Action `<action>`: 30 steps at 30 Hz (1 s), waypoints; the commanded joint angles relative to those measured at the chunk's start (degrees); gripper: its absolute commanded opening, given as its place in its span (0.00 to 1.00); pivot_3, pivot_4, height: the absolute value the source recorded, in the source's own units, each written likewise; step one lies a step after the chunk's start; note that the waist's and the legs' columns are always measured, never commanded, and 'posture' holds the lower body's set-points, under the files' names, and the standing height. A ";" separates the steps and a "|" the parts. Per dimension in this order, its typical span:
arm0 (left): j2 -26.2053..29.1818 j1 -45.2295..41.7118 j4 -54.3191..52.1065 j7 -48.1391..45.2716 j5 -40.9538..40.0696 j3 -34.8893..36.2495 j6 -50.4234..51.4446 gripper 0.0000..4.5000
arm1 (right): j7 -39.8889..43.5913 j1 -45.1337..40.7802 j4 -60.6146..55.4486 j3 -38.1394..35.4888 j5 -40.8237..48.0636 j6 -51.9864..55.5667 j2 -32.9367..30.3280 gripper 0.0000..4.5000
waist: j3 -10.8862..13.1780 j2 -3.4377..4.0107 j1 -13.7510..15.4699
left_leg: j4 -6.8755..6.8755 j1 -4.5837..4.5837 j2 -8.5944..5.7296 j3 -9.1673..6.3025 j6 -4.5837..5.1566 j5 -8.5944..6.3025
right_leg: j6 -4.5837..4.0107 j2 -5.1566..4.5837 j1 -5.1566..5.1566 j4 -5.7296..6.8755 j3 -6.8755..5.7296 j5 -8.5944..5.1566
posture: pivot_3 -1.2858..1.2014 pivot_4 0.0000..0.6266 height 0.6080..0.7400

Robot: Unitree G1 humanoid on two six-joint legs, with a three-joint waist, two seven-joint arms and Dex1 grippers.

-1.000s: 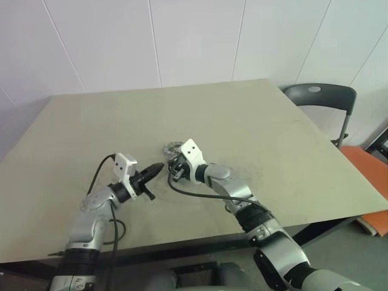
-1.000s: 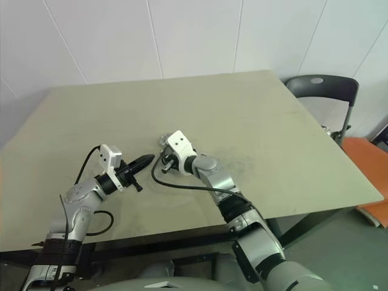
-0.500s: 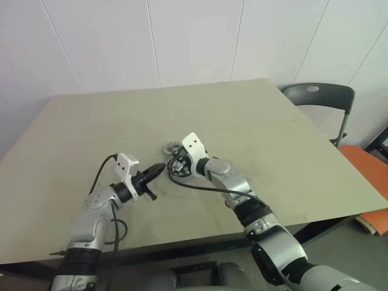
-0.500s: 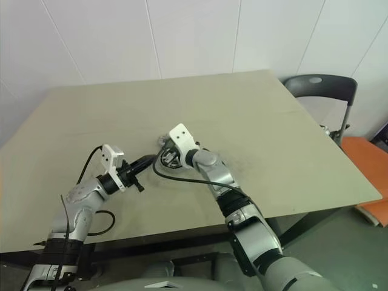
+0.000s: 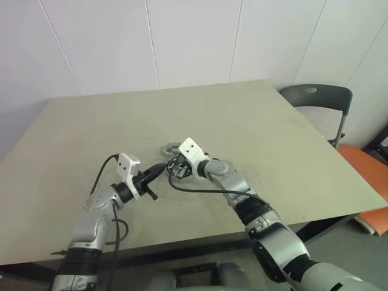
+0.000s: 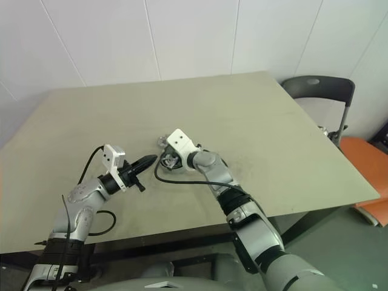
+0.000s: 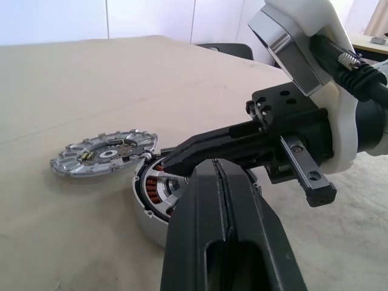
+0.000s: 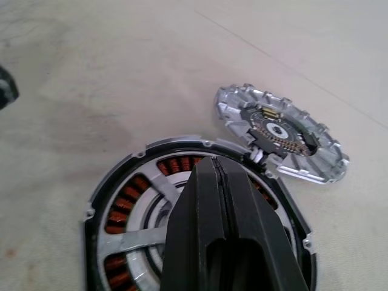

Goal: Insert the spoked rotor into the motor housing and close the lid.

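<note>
We see the housing [image 8: 182,224] flat on the table, silver-rimmed, with copper-brown windings showing between the pale spokes of the rotor [image 8: 130,236] seated inside it. The lid [image 8: 282,142], a ribbed silvery disc with a dark centre, lies just beside the housing.

In front of me stands a broad beige table [image 5: 254,121], its top plain and matte; near the middle of it the motor housing [image 8: 127,206] sits flat, copper-brown windings showing under silver spokes; just beside it, on the far side, the lid [image 8: 282,142] lies with one edge propped against the housing's rim, tilted.
</note>
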 commanded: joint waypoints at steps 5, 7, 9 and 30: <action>1.14 -0.96 -0.37 0.72 1.97 1.50 -4.93 0.00 | 2.69 -3.04 -1.60 -7.91 7.47 -4.97 1.32 0.00 | 0.02 -0.01 0.00 | 0.07 -0.01 0.01 -0.04 0.00 0.00 | -0.03 0.02 0.03 -0.01 -0.04 -0.02 | 0.52 0.00 1.00; 1.37 -0.81 -0.28 0.57 1.80 1.78 -5.55 0.00 | 4.24 -3.79 -2.06 -8.34 8.05 -6.88 0.66 0.00 | 0.04 0.01 -0.02 | 0.04 -0.05 0.00 -0.04 0.00 0.00 | 0.06 0.02 -0.02 -0.02 -0.04 0.03 | 0.52 0.00 1.00; 2.22 -0.15 -0.88 0.30 1.79 2.19 -6.22 0.00 | 9.54 -5.82 -3.91 -9.13 10.57 -6.13 -1.04 0.00 | 0.04 0.01 -0.06 | 0.00 -0.06 0.00 -0.04 0.00 0.00 | 0.06 0.01 -0.04 -0.05 -0.04 0.03 | 0.52 0.00 1.00; 7.63 7.20 -5.44 -2.76 -1.11 5.55 -5.79 0.00 | 42.79 -22.92 4.13 15.27 -10.54 -33.39 -20.50 0.35 | 0.24 0.12 0.25 | -0.07 -0.08 0.13 -0.04 0.00 -0.01 | -0.08 0.07 -0.07 -0.13 -0.10 -0.06 | 0.52 0.00 1.00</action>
